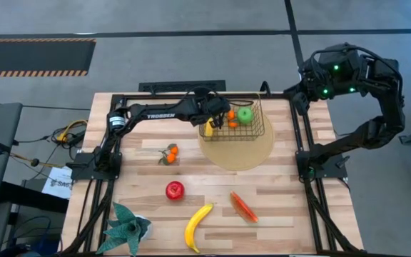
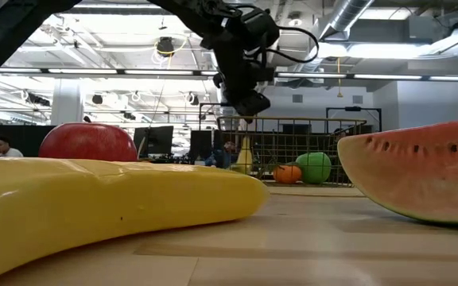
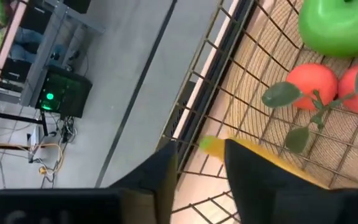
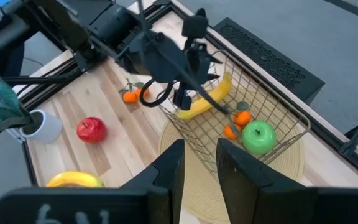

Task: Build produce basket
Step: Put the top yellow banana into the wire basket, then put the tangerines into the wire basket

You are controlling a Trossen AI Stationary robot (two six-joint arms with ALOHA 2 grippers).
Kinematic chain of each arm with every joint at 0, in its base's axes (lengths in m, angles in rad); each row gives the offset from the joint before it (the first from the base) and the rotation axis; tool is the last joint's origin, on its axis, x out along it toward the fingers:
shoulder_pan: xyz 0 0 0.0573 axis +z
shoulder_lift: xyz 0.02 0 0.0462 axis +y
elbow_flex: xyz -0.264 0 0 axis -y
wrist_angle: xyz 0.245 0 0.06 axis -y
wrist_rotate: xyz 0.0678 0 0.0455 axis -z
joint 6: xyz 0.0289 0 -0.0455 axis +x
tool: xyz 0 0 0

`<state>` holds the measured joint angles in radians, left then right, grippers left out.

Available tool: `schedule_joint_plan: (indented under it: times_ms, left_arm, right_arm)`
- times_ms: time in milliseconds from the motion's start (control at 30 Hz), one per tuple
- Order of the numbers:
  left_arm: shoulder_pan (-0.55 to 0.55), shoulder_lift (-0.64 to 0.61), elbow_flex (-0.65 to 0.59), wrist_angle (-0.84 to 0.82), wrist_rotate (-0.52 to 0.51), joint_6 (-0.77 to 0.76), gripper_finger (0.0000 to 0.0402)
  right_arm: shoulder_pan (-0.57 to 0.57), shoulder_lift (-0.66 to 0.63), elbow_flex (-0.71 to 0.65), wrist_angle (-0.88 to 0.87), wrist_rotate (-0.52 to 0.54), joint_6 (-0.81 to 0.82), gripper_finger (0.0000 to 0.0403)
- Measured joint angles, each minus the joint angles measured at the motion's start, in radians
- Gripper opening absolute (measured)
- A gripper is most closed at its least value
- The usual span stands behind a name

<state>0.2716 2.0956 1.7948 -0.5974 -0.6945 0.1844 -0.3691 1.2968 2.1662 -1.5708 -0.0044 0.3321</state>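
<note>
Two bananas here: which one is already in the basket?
The banana under the left gripper, leaning on the basket wall. The other banana lies on the table's front edge.

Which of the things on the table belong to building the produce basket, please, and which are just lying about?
Job:
gold wire mesh basket, holding a green apple, an orange cluster and a yellow banana under the left gripper
loose red apple
second yellow banana
leafy orange cluster
watermelon slice

Lying about:
round tan mat
teal spiky plant
</note>
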Motion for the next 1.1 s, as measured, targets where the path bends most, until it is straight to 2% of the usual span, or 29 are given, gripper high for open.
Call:
schedule_joint_plan:
  times_ms: [133,267,433,533,567,633,733,867,933,1100]
  left_arm:
    - [-0.007,-0.001,0.081,-0.089,-0.005,-0.049,0.0160]
    - [-0.016,-0.017,0.222,-0.298,0.001,-0.158,0.0168]
    - [-0.022,-0.075,0.389,-0.703,0.047,-0.347,0.0157]
    - [-0.031,-0.109,0.410,-0.950,0.086,-0.477,0.0149]
    - [-0.037,-0.126,0.401,-0.987,0.100,-0.514,0.0146]
    - [-0.055,-0.189,0.332,-0.952,0.149,-0.518,0.0139]
    - [-0.079,-0.283,0.212,-0.894,0.310,-0.475,0.0130]
    - [-0.101,-0.380,-0.012,-0.910,0.343,-0.485,0.0124]
    - [-0.100,-0.440,-0.144,-0.905,0.398,-0.485,0.0124]
    - [-0.095,-0.553,-0.474,-0.696,0.640,-0.347,0.0123]
  right_arm:
    - [0.034,0.000,0.000,0.000,0.000,0.005,0.0111]
    - [0.064,0.000,0.000,0.000,0.000,0.011,0.0111]
    - [0.077,0.000,0.000,0.000,0.000,0.010,0.0111]
    - [0.077,0.000,0.000,0.000,0.001,0.002,0.0111]
    - [0.077,0.000,0.000,0.000,0.001,-0.005,0.0111]
    - [0.077,0.000,0.000,0.000,0.002,-0.022,0.0111]
    - [0.077,0.000,0.000,0.000,0.002,-0.027,0.0111]
    - [0.076,0.005,0.000,0.001,0.002,-0.028,0.0111]
    - [0.076,0.009,0.000,0.001,0.003,-0.028,0.0111]
    - [0.076,0.031,0.000,0.002,0.003,-0.028,0.0111]
